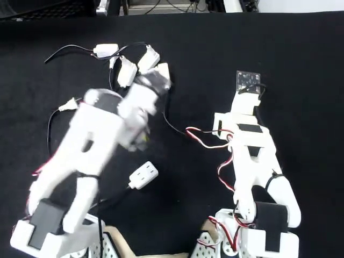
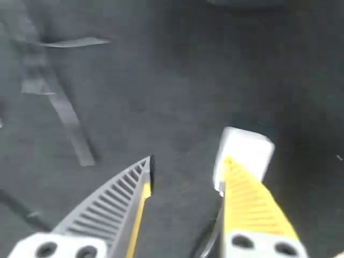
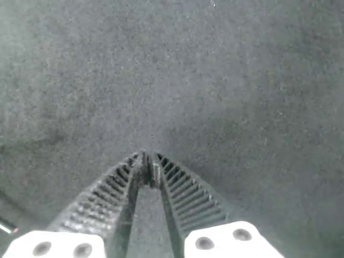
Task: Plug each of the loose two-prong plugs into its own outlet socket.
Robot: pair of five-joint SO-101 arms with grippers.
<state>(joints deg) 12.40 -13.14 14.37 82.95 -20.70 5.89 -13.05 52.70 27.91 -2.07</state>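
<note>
Surface: black cloth point(image 1: 301, 54) covers the whole table, with both arm bases at its near edge.
Room: a thin strip past the far table edge point(image 1: 177, 6) shows a pale floor and dark cables; nothing more can be made out.
Left gripper point(image 2: 187, 164): jaws part open with nothing between them, hanging low over the cloth.
White block point(image 2: 247, 148): plug or socket body, cannot tell which. It sits just beyond the tip of the yellow-taped finger point(image 2: 252, 199), outside the gap and partly hidden by that finger. Contact cannot be told.
Plug cluster point(image 1: 127, 71): several white plug bodies on black cords point(image 1: 172, 126), bunched just ahead of and beside the left jaws.
Small plug point(image 1: 67, 105): lies alone, well off to the left of the left jaws, next to the arm's body.
Outlet socket block point(image 1: 144, 175): white, with a multi-slot face up and its cord attached. It lies well behind the left jaws, near the arm bases, and nothing is plugged into it.
Right gripper point(image 3: 150, 158): jaws pressed together and holding nothing, bare cloth under and ahead of them, well apart from every plug.
Progress: judged early. No plug is seen seated, and the cluster pieces are too small to tell if any are mated.
Left to do: grasp a plug, carry it to the socket block, line up the prongs and press it in, then repeat for each remaining plug.
</note>
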